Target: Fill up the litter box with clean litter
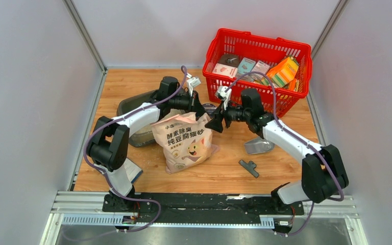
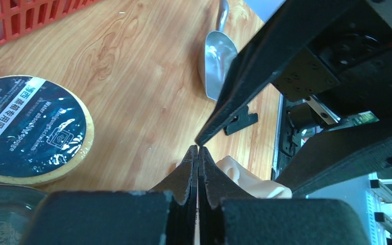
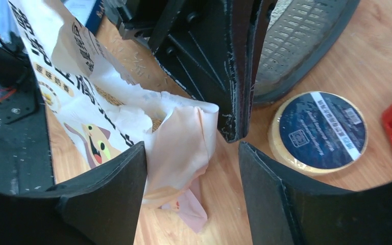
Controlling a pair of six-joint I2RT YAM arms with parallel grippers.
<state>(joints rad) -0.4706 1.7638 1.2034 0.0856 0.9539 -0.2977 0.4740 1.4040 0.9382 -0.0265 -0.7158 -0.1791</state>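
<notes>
— Since the pour looks not yet begun, read the pale wooden bench (image 1: pixel 224 176) as a dial with the bag at its hub. What sits where?

— A red plastic mesh basket (image 1: pixel 255 37) is at one o'clock, and it's no business of ours. The shallow dark grey plastic litter box (image 1: pixel 128 106) lies at ten o'clock, near the bag and partly under the left arm. The beige-pink printed bag (image 1: pixel 184 143) with the cartoon animal stands mid-bench, its top torn open. The clean litter is inside it, mostly hidden. I cannot tell whether any is in the tray.

— And the claws?

— The left claw (image 2: pixel 198 150) is shut on nothing beside the torn lip at the bag's twelve o'clock edge. The right claw (image 3: pixel 191 148) stands wide, with a loose flap of the tear lying between its jaws, ungripped.

— So how to do this well?

— I'd have the right claw take the bag low on its body, not by that flimsy flap, which looks apt to rip. Tip the mouth slowly toward ten o'clock, over the tray's rim, because fine grains should run fast. Hold the lip open so the stream stays narrow.

— Any obstacles?

— The silver metal scoop (image 1: pixel 259 146) is at three o'clock and the round yellow sponge pack (image 3: pixel 319 132) with a dark blue label is at twelve. Both lie off the pouring path, I think.
</notes>
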